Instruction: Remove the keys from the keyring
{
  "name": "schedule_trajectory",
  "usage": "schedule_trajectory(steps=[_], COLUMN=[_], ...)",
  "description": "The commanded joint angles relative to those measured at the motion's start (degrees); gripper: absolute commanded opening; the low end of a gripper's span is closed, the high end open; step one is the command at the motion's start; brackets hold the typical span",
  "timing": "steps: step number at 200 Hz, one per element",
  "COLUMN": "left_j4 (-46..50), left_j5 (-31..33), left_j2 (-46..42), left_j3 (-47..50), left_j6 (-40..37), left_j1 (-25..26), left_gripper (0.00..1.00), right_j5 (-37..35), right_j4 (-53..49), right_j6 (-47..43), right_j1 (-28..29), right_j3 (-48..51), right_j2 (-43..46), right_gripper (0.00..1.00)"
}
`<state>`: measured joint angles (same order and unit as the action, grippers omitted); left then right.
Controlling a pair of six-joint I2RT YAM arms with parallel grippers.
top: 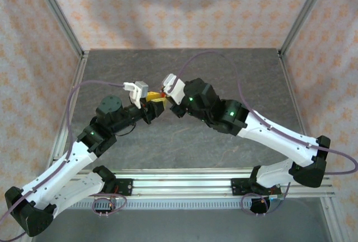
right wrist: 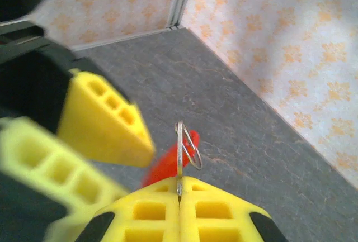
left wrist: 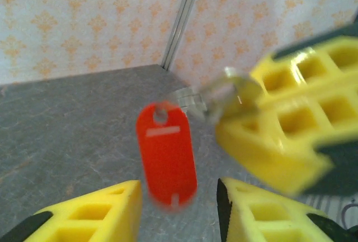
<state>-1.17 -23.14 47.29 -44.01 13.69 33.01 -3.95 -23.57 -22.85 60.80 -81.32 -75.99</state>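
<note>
Keyring [right wrist: 192,148] hangs above the tabletop [right wrist: 240,102], its key [right wrist: 179,158] clamped upright in the right end effector [right wrist: 179,194]. The red tag [left wrist: 166,155] dangles untouched between the left end effector's [left wrist: 179,213] parted fingers.

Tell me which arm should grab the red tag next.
Left. Its open gripper flanks the hanging red tag, while the right gripper is shut on the keyring, steadying it.
</note>
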Motion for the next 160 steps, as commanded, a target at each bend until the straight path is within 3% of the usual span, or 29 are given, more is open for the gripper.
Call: schedule_trajectory(steps=[1,76,109,160], left_j4=[-2.67,4.59,4.63,8.74], left_j5=[0.35,4.24,0.73,-14.38], left_j2=[-2.64,-4.38,-1.48,8.91], left_j3=[1.14,-3.61,-7.42,-15.53], left_j6=[-0.42,-1.92,0.71,7.46], left_j1=[0.30,0.04,-1.11,-4.66], left_gripper=[0.45,0.63,0.79,0.87], right_j5=[3.25,17.80,22.23,25.23], right_j4=[3.62,4.61,3.46,-1.53], right_j6=[3.79,8.15,12.90,19.38], right_j1=[-1.53,-10.61,-13.42,-17.11], right_j3=[1.38,6.17,6.72,3.78], right_j2=[2.84,7.79,9.22,4.65], right_gripper=[0.00,0.00,0.00,0.00])
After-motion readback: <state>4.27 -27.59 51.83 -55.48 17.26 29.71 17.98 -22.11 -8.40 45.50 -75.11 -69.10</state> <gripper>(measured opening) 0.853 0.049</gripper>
